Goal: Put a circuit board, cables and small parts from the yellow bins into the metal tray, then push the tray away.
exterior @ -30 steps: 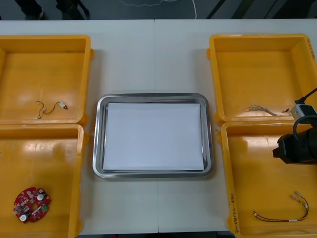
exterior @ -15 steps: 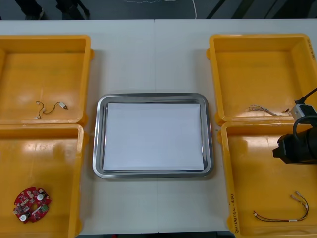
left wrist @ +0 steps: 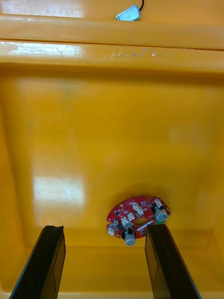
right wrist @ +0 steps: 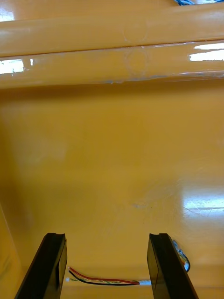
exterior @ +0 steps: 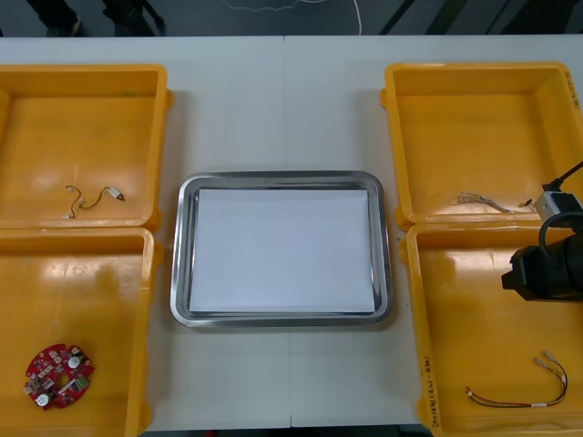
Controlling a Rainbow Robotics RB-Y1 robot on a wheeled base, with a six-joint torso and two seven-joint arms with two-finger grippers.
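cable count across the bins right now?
3. Black cable in the far left bin; blue and white cable in the far right bin; red and black cable in the near right bin. The right arm may hide more.

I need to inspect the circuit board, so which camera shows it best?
The left wrist view: the board lies close, its parts plain, near one finger of the open left claw. The front view shows it small, in the near left bin. The right wrist view faces a cable below the open right claw.
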